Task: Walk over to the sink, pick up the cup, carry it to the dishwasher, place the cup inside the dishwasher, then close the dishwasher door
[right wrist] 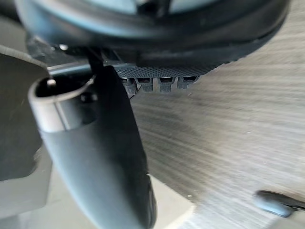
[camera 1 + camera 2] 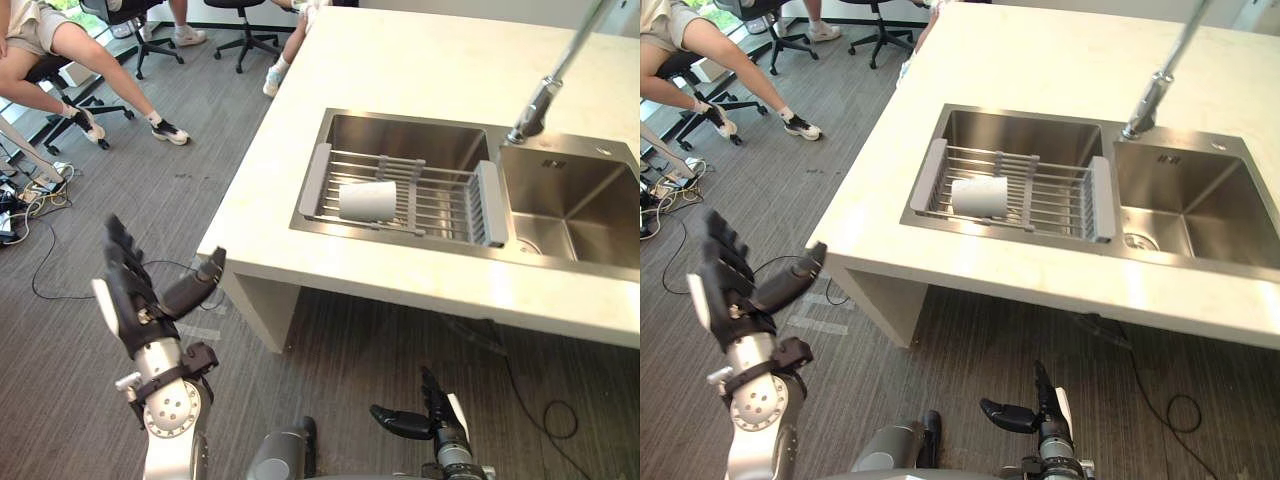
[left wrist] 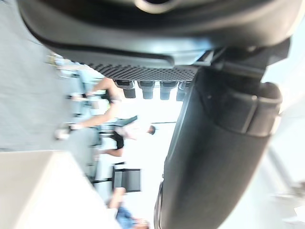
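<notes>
A white cup (image 2: 368, 201) lies on its side on a wire drying rack (image 2: 440, 200) set across the left basin of a steel sink (image 2: 560, 215). The sink is sunk into a cream counter (image 2: 400, 70). My left hand (image 2: 135, 300) is raised at the lower left, short of the counter's corner, open with its fingers straight and thumb pointing toward the counter. Low in the view my right hand (image 2: 425, 418) hangs over the floor, open and holding nothing. Both hands are well short of the cup.
A tall faucet (image 2: 545, 90) rises between the two basins. People sit on office chairs (image 2: 245, 25) at the far left and top. Cables (image 2: 30, 195) lie on the grey floor at the left. The counter's overhang (image 2: 260, 290) stands just ahead of my left hand.
</notes>
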